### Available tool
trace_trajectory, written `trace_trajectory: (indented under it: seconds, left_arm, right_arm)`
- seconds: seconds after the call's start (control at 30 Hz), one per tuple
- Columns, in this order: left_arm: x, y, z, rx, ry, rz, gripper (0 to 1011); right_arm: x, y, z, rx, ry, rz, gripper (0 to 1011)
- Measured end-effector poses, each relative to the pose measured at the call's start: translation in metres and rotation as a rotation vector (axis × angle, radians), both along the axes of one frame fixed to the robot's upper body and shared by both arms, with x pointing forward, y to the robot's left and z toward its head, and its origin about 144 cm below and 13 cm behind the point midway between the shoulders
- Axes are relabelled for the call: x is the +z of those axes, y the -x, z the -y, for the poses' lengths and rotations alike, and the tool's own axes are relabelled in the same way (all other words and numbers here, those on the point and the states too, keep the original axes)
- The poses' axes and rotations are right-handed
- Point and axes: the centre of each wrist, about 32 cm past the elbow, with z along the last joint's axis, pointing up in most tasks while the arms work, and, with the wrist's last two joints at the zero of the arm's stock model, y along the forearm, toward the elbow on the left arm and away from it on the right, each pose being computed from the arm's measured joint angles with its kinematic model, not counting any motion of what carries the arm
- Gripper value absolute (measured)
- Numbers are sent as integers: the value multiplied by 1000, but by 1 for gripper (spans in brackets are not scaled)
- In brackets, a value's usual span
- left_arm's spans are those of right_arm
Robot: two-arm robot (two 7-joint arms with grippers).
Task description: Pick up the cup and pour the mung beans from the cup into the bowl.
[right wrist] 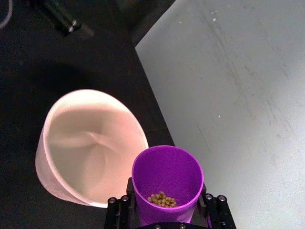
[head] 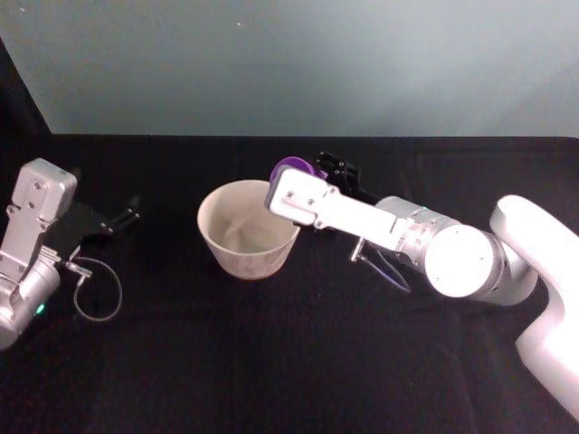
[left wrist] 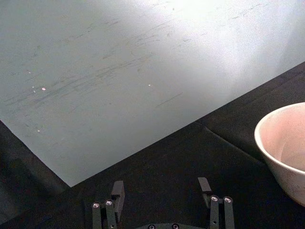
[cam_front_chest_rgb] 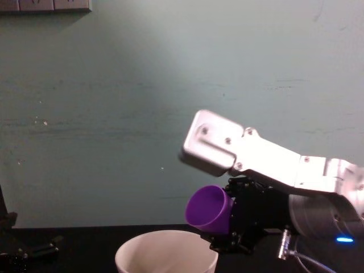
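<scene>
Right wrist view: my right gripper point(right wrist: 167, 206) pinches the likely light, stiff, slick cup point(right wrist: 167, 167) near its base, mung beans point(right wrist: 162, 199) pooled by the jaws, bowl point(right wrist: 47, 176) just ahead; left gripper point(left wrist: 160, 187) parked, spread.

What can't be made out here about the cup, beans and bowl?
Head view: the right arm's wrist covers most of the cup, hiding its contents.
Chest view: the lower edge cuts off the bowl; only the upper part of its inside shows.
Left wrist view: the edge cuts off most of the bowl.
Right wrist view: the mung beans in the cup, held by the right pincer, are too small to count.
</scene>
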Motion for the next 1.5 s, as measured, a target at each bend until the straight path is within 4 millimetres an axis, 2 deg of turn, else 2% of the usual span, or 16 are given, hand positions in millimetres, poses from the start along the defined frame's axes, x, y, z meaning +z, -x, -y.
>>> trace_trajectory:
  seconds: [0.73,1.5]
  left_arm:
    - [0,0,0,0,0,0,1000]
    - [0,0,0,0,0,0,1000]
  right_arm:
    - [12,-4,-40,37,299,138,715]
    - [4,2,-71,50,553,261,715]
